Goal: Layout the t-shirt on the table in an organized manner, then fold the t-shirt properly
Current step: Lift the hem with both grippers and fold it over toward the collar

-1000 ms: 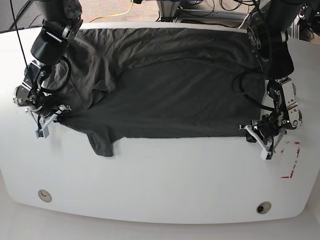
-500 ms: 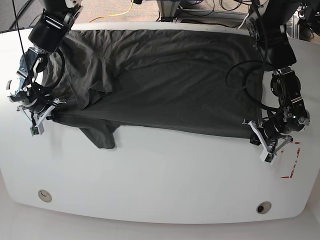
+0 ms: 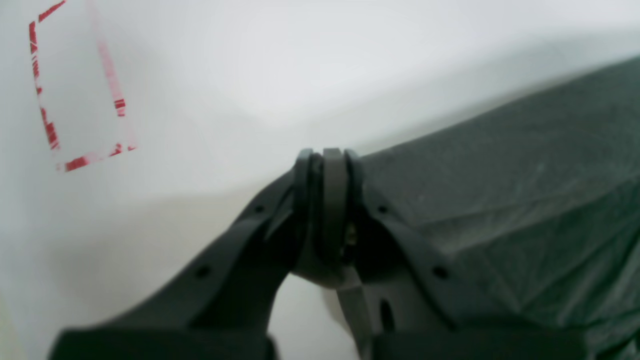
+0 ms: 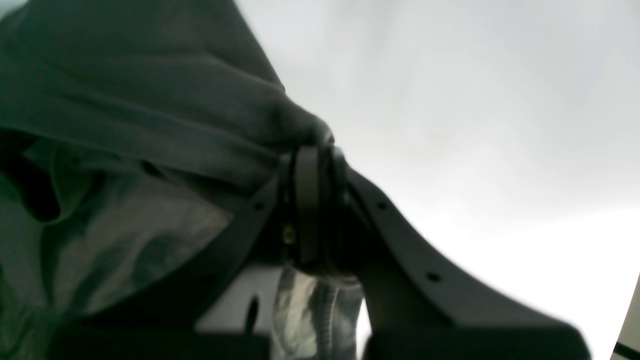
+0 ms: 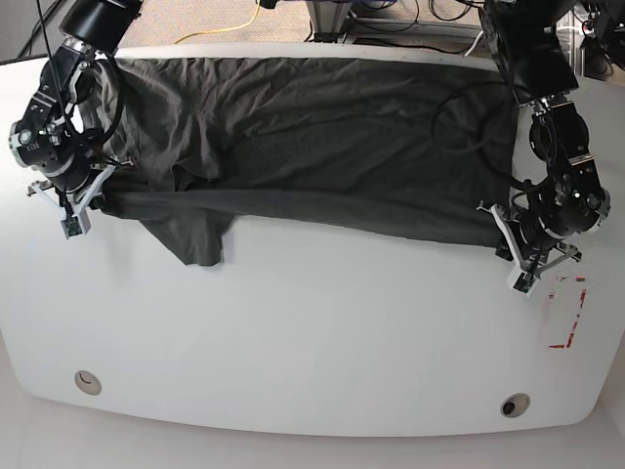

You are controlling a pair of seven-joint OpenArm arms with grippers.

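Observation:
The dark charcoal t-shirt [image 5: 312, 147] stretches across the far half of the white table [image 5: 312, 342], its near edge pulled taut between both arms. One sleeve [image 5: 190, 239] hangs toward me near the left. My left gripper [image 5: 508, 244] is shut on the shirt's near right corner; in the left wrist view its fingertips [image 3: 327, 170] are pressed together at the edge of the cloth [image 3: 500, 190]. My right gripper [image 5: 88, 200] is shut on the near left corner, and the right wrist view shows bunched fabric [image 4: 150, 110] clamped at the fingertips [image 4: 310, 160].
A red dashed rectangle mark [image 5: 571, 313] lies on the table just nearer me than my left gripper, also in the left wrist view [image 3: 75, 90]. Two round grommet holes [image 5: 87, 382] [image 5: 515, 405] sit near the front edge. Cables and floor lie behind the table.
Both grippers have lifted and carried the shirt's near edge away from me, toward the back of the table. The cloth is now stretched tighter and covers less depth.

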